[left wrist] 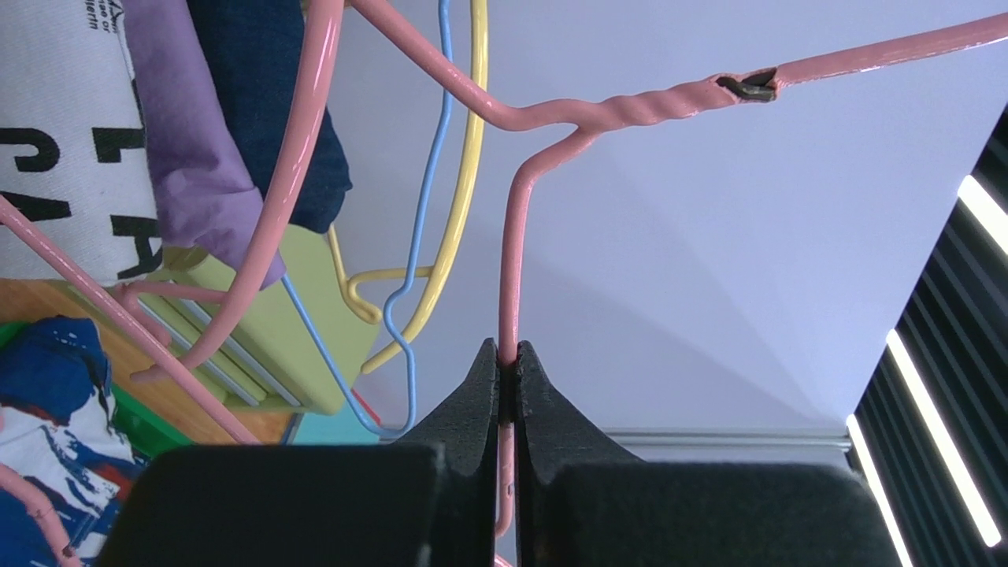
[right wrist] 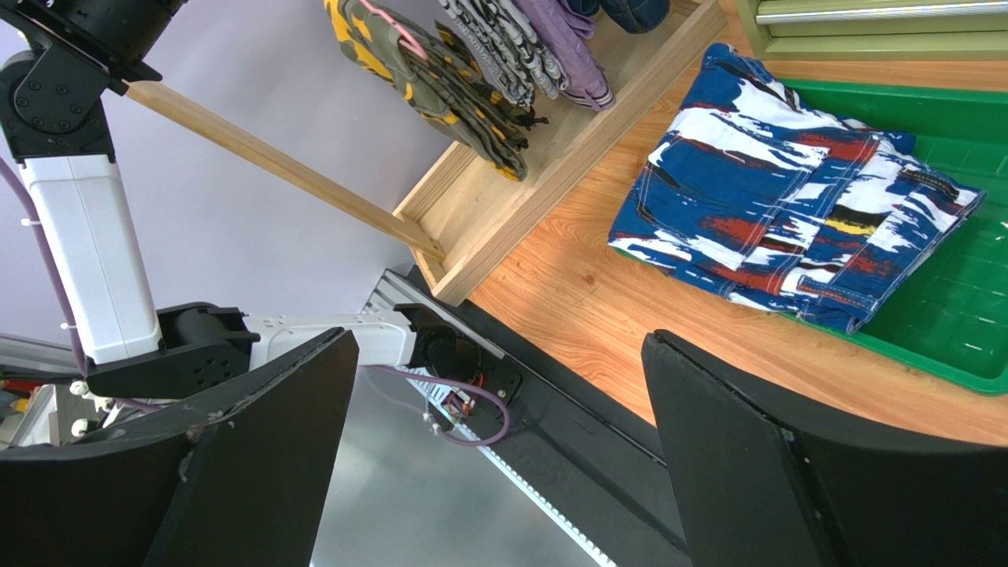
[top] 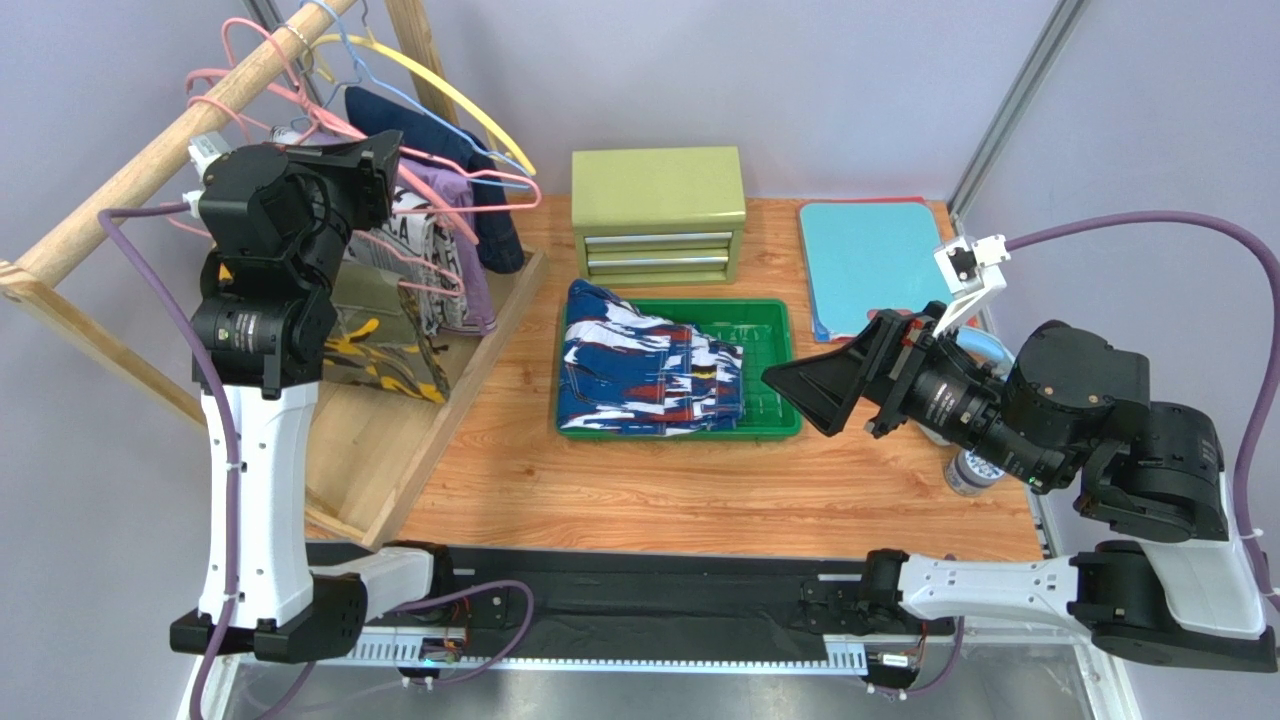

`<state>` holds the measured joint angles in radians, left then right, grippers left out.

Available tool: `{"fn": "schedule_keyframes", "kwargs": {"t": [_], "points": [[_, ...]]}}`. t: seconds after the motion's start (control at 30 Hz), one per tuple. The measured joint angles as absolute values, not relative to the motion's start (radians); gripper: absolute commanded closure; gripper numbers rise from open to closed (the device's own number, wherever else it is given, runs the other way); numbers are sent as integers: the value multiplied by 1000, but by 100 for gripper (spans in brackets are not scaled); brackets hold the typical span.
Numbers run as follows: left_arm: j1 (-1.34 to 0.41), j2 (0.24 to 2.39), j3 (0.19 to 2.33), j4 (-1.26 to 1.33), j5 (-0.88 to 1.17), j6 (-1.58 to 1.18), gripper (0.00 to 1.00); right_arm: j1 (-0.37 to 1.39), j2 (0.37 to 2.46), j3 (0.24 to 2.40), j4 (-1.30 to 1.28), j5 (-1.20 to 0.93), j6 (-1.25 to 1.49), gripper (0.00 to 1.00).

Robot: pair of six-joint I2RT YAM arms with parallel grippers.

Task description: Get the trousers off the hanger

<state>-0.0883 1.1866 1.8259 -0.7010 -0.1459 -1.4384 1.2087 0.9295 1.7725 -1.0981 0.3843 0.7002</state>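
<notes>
The trousers point(top: 649, 368) lie folded in the left part of a green tray point(top: 774, 323) on the wooden table point(top: 721, 488), well apart from the clothes rack point(top: 90, 225). In the right wrist view we see one edge of them hanging over the tray's rim onto the wood. We cannot make out any writing on them.

The left gripper point(left wrist: 506, 354) is up at the rack with its fingers pinched tight on the thin pink wire of the hanger point(left wrist: 511, 260), just below the twisted neck. A yellow hanger point(left wrist: 473, 177) and a light blue hanger point(left wrist: 432, 177) hang close beside it.

On the newspaper-print garment point(left wrist: 59, 142) we read large black capitals, an L, an A and a C, all cut off. The small print above them is illegible.

The right gripper point(top: 819, 393) hovers by the tray's right end, spread wide and holding nothing.
</notes>
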Motion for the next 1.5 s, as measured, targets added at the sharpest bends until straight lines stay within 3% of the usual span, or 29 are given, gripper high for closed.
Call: {"fn": "schedule_keyframes", "kwargs": {"t": [0.6, 1.13, 1.23, 1.37, 1.5], "points": [[-68, 1243, 1892, -786, -223, -1604, 100, 1209, 913, 1773, -1098, 400, 693, 2], [-42, 1209, 1810, -827, -199, -1674, 100, 1209, 953, 1773, -1095, 401, 678, 2], [-36, 1179, 1761, -793, -185, -1671, 89, 1209, 952, 1772, -1094, 402, 679, 2], [-26, 1122, 1686, -747, -137, -1653, 65, 1209, 945, 1766, -1091, 402, 680, 2], [-33, 1079, 1628, -750, -58, -1625, 49, 1209, 942, 1747, -1076, 400, 681, 2]]}}
